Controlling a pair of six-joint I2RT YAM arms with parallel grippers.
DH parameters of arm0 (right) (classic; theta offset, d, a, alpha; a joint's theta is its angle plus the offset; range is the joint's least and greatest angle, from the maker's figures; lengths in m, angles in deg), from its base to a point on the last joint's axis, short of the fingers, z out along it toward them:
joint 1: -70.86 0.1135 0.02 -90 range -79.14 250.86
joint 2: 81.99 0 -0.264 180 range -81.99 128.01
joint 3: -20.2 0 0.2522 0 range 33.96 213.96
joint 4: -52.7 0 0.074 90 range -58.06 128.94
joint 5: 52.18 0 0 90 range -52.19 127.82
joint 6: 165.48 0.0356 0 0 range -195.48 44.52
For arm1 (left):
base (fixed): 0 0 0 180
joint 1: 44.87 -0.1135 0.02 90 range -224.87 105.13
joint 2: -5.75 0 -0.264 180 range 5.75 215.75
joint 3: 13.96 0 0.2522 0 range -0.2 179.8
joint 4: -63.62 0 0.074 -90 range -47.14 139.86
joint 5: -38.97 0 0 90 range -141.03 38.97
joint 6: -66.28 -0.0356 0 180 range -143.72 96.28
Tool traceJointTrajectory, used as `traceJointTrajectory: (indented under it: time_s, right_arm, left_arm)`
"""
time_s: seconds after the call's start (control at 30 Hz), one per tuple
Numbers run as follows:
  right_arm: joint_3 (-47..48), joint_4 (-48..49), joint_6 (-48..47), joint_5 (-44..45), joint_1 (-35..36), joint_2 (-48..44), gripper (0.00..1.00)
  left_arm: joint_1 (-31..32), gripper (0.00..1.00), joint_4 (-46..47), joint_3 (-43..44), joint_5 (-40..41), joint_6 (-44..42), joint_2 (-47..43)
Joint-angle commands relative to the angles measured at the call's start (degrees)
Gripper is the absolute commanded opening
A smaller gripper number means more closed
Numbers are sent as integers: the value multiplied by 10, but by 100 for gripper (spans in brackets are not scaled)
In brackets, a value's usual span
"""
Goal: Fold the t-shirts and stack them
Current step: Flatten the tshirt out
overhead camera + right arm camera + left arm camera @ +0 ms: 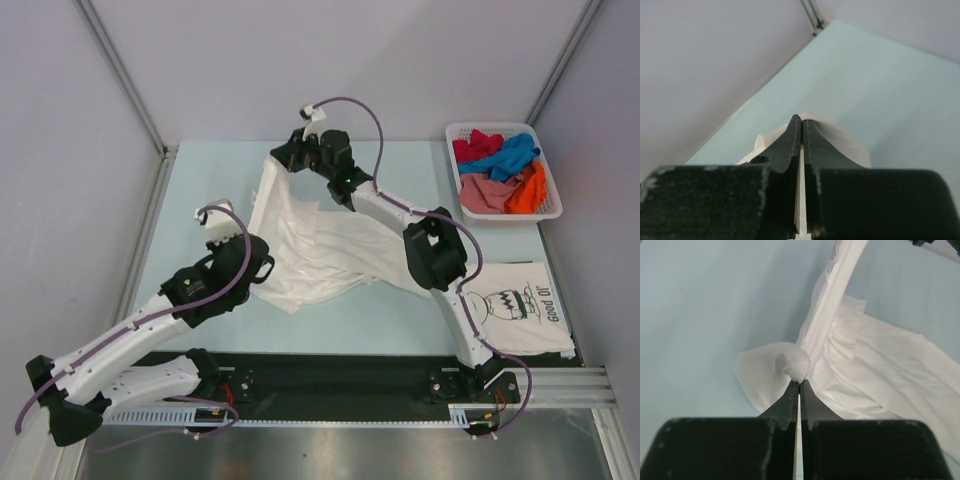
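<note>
A plain white t-shirt [320, 250] lies crumpled in the middle of the pale blue table, one edge pulled up toward the far side. My left gripper [262, 270] is shut on a bunched fold of it [796, 364] at its near left side. My right gripper [283, 155] is shut on its far edge [840, 137] and holds it lifted above the table. A white t-shirt with black cartoon print [520, 305] lies folded flat at the near right. Red, blue, pink and orange t-shirts [500, 170] lie heaped in the basket.
A white lattice basket [551, 208] stands at the far right corner. Grey walls enclose the table on the left, back and right. A black rail [330, 375] with the arm bases runs along the near edge.
</note>
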Motion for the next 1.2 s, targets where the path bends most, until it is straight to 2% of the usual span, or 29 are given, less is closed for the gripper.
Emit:
traceJointTrajectory:
  time_s: [0.0,0.17,0.2,0.27,0.33,0.43,0.5,0.57,0.6,0.63,0.67,0.73,0.77,0.83,0.87,0.93,0.97,1.0,1.03,1.07,1.1,1.17]
  right_arm:
    - [41,21,9,26,-6,-3,0]
    - [28,-33,5,19,-5,3,0]
    - [96,-99,3,-21,-12,55,0]
    - [133,-133,4,-21,-17,68,0]
    - [177,-175,9,-1,-24,103,0]
    - [200,-197,26,19,-48,112,0]
    - [210,-200,31,18,-71,119,6]
    - [220,-203,34,12,-87,131,16]
    - [226,-205,35,5,-96,135,21]
    - [227,-214,36,-2,-112,134,32]
    - [228,-243,38,0,-120,131,35]
    - [223,-278,44,22,-139,117,42]
    - [226,-328,43,33,-144,99,53]
    - [235,-390,32,68,-154,83,62]
    - [232,-446,24,75,-159,71,69]
    - [196,-497,7,96,-162,30,73]
    - [168,-522,3,103,-162,11,74]
    - [128,-529,1,113,-161,-38,75]
    - [90,-534,7,122,-161,-64,76]
    - [-2,-534,12,130,-161,-91,76]
    - [-50,-525,16,130,-160,-154,76]
    - [-156,-486,21,139,-154,-223,78]
  left_arm:
    - [-41,0,-21,-18,-52,19,-26]
    - [-112,0,43,-33,-146,-1,-8]
    - [-163,0,76,-24,-212,-5,37]
    - [-174,0,93,-20,-232,-25,52]
    - [-205,0,143,6,-287,-51,112]
    - [-240,0,147,94,-341,-83,221]
    - [-251,0,150,157,-344,-101,269]
    - [-262,1,157,190,-358,-106,328]
    - [-275,3,161,217,-363,-107,344]
    - [-284,7,163,230,-370,-109,373]
    - [-294,21,161,241,-387,-111,384]
    - [-320,33,161,262,-405,-119,398]
    - [-328,49,162,264,-413,-130,404]
    - [-353,63,157,264,-435,-137,405]
    - [-361,77,155,256,-442,-136,394]
    - [-385,80,155,219,-466,-132,376]
    - [-390,86,157,203,-470,-126,363]
    - [-400,87,156,173,-474,-125,342]
    - [-403,87,157,162,-486,-125,333]
    - [-405,86,156,148,-487,-131,323]
    - [-407,85,152,120,-487,-134,306]
    - [-415,82,148,86,-488,-145,292]
